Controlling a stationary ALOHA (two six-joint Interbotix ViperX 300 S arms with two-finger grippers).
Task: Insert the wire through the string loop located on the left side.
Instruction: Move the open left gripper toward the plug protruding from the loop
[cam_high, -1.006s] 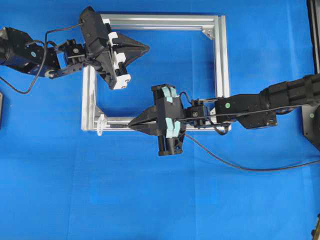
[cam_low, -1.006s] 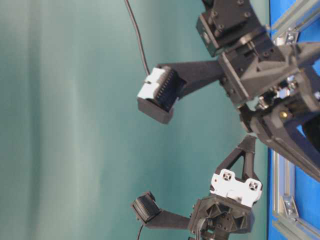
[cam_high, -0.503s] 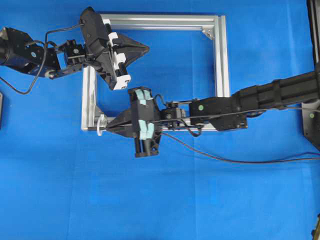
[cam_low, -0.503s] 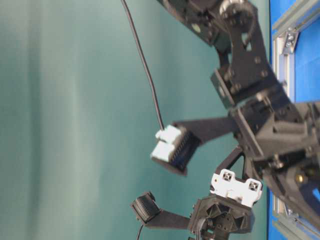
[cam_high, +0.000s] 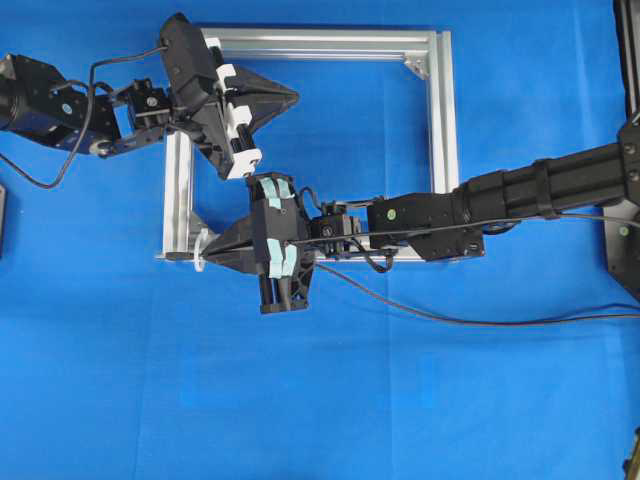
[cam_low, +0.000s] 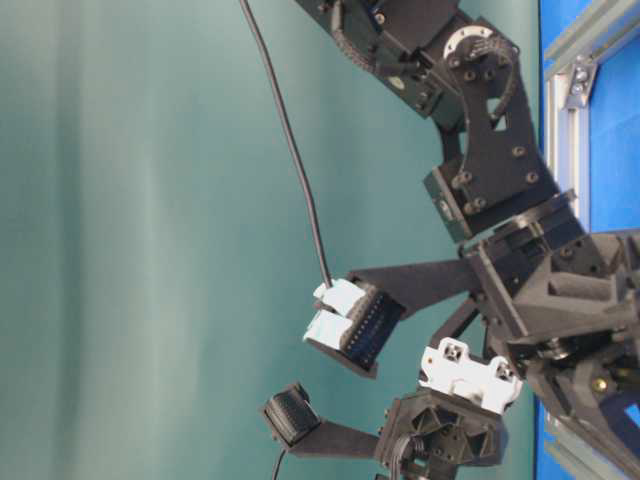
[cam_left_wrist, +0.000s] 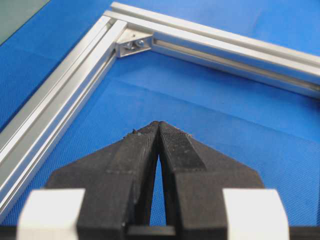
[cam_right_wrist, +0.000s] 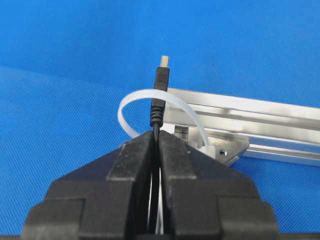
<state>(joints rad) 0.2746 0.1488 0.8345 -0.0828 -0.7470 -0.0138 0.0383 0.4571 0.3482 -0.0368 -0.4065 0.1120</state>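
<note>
Right pincer (cam_right_wrist: 156, 142), clamped on the wire (cam_right_wrist: 159, 95), presents its plug at the string loop (cam_right_wrist: 131, 102), frame's near-left corner; misalignment could snag the loop. Left pincer (cam_left_wrist: 159, 131): closed, empty.

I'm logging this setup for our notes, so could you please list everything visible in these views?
frame: one, silver aluminium, square, flat on the cloth.
corner brackets: silver, inside the frame's corners; count unclear.
string loop: one, whitish, at the frame's lower-left corner in the overhead view.
wire: one, thin black, plug tip poking through the loop, trailing right across the cloth.
cloth: one, blue, under everything.
left pincer: black, shut, empty, over the frame's upper-left part.
right pincer: black, shut on the wire, at the loop.
</note>
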